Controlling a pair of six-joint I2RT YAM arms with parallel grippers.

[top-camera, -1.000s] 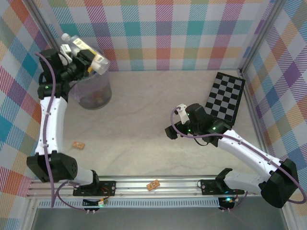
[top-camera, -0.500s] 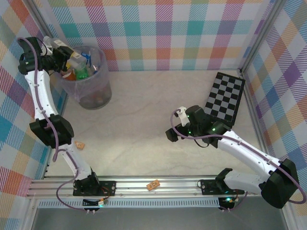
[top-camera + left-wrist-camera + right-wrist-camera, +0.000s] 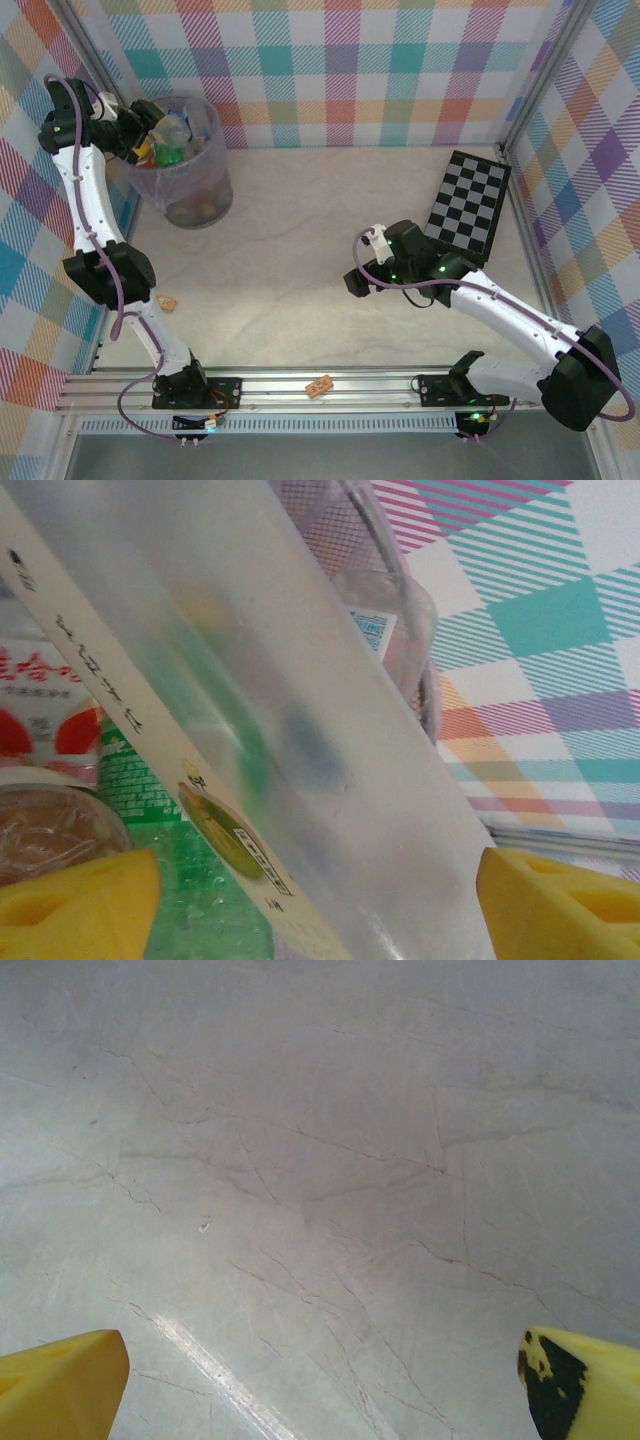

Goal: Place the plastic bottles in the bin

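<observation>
At ten o'clock the left gripper (image 3: 128, 140) hangs over the bin (image 3: 205, 195), jaws wide around a clear bottle (image 3: 300, 730), one pad off it, likely so it drops among the plastic bottles (image 3: 165, 140) heaped inside. Just off centre toward four o'clock the right gripper (image 3: 357, 281) waits low over bare table (image 3: 300, 230), jaws wide, empty

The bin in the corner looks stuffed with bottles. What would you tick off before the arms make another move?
1. Left gripper at the bin rim: ok.
2. Left jaws apart: ok.
3. Clear bottle free of the left fingers: not ok, it lies between them.
4. Bottles below the bin's rim: not ok, heaped to the top.
5. Right gripper open, holding nothing: ok.
</observation>
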